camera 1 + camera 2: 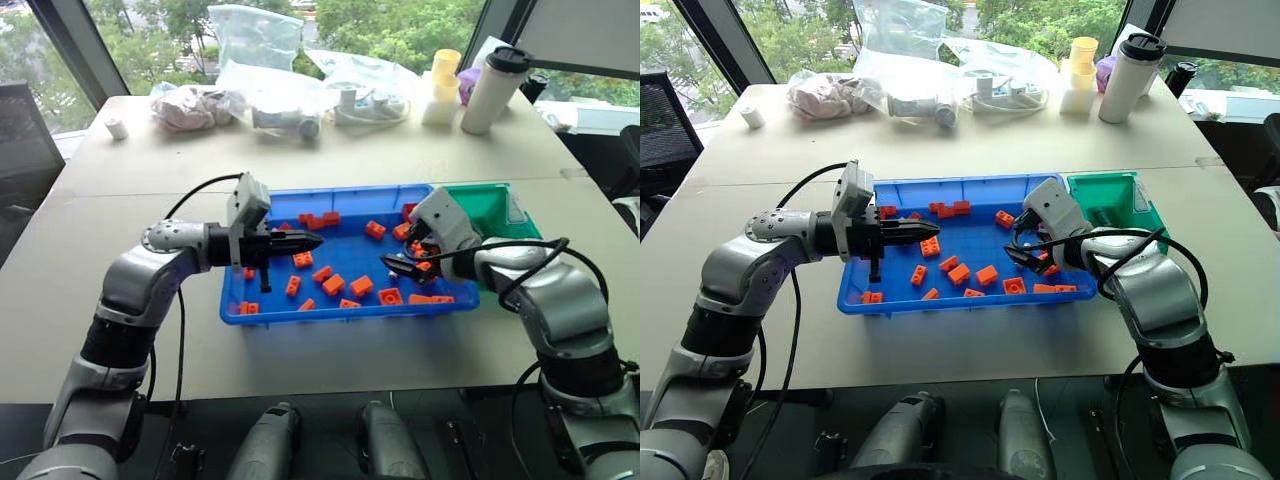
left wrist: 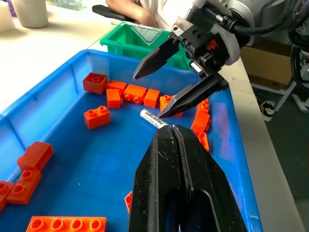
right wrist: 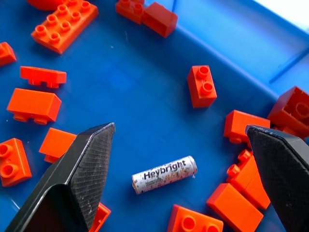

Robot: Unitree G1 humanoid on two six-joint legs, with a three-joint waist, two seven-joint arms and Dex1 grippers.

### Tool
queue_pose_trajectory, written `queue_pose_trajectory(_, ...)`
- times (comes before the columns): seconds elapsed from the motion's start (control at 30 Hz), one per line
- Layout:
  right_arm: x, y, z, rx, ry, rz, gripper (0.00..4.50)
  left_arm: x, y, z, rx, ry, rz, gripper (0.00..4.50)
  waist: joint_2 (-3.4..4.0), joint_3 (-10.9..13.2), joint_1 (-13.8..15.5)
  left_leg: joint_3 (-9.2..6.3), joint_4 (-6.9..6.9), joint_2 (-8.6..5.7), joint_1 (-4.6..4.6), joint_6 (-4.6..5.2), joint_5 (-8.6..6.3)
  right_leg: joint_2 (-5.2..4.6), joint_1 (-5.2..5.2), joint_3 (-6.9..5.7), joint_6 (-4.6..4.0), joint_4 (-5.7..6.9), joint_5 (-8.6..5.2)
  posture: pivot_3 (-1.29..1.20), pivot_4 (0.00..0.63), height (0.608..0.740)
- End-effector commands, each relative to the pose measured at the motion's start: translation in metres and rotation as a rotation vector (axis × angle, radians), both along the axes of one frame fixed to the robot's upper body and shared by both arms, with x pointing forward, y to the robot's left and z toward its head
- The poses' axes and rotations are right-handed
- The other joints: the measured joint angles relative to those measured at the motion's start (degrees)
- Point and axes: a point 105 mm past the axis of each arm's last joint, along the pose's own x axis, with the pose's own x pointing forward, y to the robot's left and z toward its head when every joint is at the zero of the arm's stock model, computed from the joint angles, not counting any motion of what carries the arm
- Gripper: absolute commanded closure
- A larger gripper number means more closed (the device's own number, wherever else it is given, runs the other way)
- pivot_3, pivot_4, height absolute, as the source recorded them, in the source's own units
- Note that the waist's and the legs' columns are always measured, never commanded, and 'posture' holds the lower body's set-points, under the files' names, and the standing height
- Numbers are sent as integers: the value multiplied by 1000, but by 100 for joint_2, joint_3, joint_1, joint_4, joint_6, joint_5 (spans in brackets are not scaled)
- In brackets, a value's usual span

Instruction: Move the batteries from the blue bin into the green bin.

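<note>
One battery [image 3: 164,174], a small silver cylinder with printed lettering, lies flat on the floor of the blue bin [image 1: 340,312] among orange bricks, towards the bin's right end. My right gripper [image 3: 179,128] is open just above it, a finger on either side, not touching. The left wrist view shows the same battery [image 2: 153,118] under the right gripper [image 2: 148,95]. My left gripper [image 2: 171,128] is shut and empty, pointing level over the left-middle of the bin [image 1: 305,241]. The green bin [image 1: 480,205] stands against the blue bin's right end; what I can see of its inside looks empty.
Orange bricks [image 1: 333,284] are scattered over the blue bin's floor, several bunched by the right wall. At the table's far edge are plastic bags [image 1: 255,40], a white tumbler [image 1: 495,90] and yellow cups [image 1: 443,85]. A person's arm [image 2: 130,9] shows beyond the green bin.
</note>
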Motion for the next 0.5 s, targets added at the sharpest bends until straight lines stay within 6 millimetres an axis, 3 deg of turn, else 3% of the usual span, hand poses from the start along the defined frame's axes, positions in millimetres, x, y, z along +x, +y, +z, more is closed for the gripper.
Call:
queue_pose_trajectory(0.03, -4, 0, 1, -2, 30, -65, 70, -5, 0, 10, -16, -42, 0, 4500, 0, 0, 3, -1, 0, 0, 0, 0, 0, 1, 0, -1, 0, 0, 0, 0, 150, 740)
queue_pose_trajectory(0.5, 10, 2, -9, 126, 170, -223, 70, -6, -1, 5, -24, -36, 27, 4500, 1, 0, -18, 2, -1, 1, 0, 2, -1, 10, -1, -3, -1, 1, 1, 0, 150, 740)
